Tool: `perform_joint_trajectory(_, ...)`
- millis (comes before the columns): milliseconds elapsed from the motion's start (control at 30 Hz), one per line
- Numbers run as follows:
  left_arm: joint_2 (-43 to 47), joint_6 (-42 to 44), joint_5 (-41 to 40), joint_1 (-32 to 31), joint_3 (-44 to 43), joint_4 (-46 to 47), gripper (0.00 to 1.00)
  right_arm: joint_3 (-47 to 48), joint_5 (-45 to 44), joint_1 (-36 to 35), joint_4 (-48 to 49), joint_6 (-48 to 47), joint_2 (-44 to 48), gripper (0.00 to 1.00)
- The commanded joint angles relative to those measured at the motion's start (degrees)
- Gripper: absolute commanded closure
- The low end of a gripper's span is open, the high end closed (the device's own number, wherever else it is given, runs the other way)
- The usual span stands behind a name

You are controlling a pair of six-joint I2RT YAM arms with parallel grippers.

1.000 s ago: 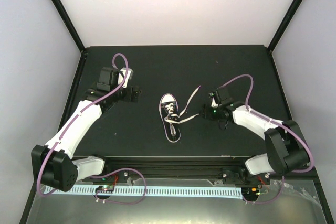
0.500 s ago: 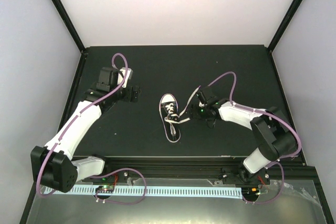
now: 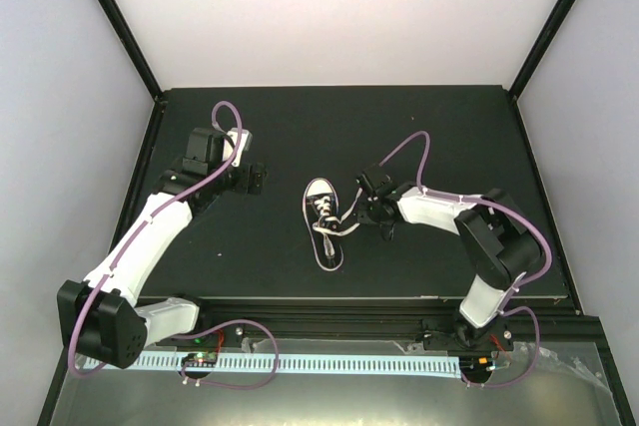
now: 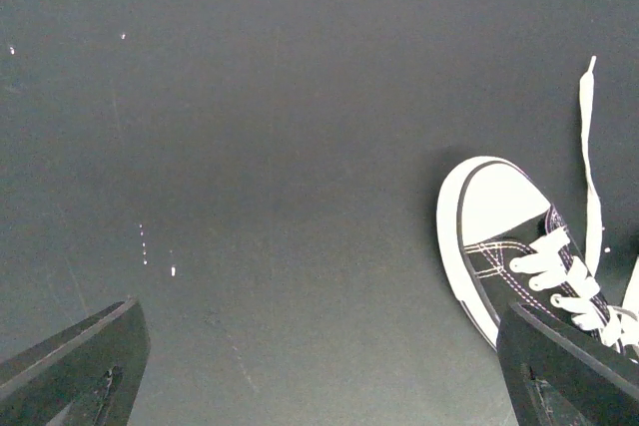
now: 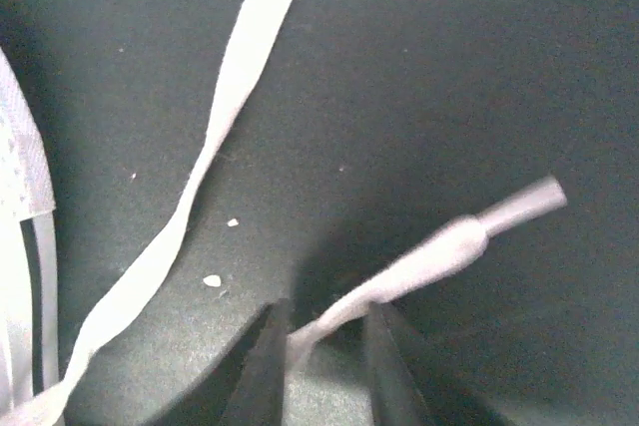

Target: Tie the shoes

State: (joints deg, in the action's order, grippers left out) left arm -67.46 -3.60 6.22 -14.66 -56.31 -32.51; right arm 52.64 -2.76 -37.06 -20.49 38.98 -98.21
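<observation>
Right jaws stand almost closed, with only a narrow gap between the two fingers (image 5: 268, 366), and the tipped end of one white lace (image 5: 419, 258) runs into this gap; whether they pinch it or not, I cannot tell. Left jaws are wide open and hold nothing, their fingers (image 4: 75, 361) at the lower corners of the left wrist view. The black sneaker (image 3: 322, 224) lies in the middle of the counter (image 3: 300, 127), its white toe cap toward the top of the frame. A second lace (image 3: 367, 175) stretches from it to the upper right
</observation>
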Motion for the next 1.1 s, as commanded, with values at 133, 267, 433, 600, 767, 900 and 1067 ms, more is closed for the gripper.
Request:
perform_joint_trajectory(133,2.68,1.27,-0.16,-1.85,0.59,1.79,0.02,0.22,-4.50,-0.40,-3.54,0.35,1.35,0.98)
perform_joint_trajectory(267,4.43,1.48,1.12,-3.85,1.35,2.55,0.02,-0.36,-4.27,-0.45,-3.29,-1.33,8.95,0.98)
perform_joint_trajectory(433,9.75,-5.24,3.88,-5.21,4.65,5.59,0.02,1.42,3.17,-0.53,-0.34,-6.23,20.21,0.98)
perform_joint_trajectory(600,18.59,-11.98,1.18,-5.03,10.50,6.73,0.02,9.02,9.83,-3.28,0.92,-9.35,20.89,0.98)
perform_joint_trajectory(767,26.24,-16.42,-1.73,-4.63,14.71,7.97,0.01,19.18,9.81,-9.42,3.66,-9.66,10.90,0.98)
perform_joint_trajectory(900,24.98,-14.47,-2.81,-2.96,14.36,11.53,0.01,25.77,13.86,-10.28,8.54,-7.42,2.84,0.98)
perform_joint_trajectory(1067,19.51,-13.19,-5.35,-2.08,11.86,13.22,0.01,34.22,12.37,-11.38,6.32,-10.14,-5.49,0.90)
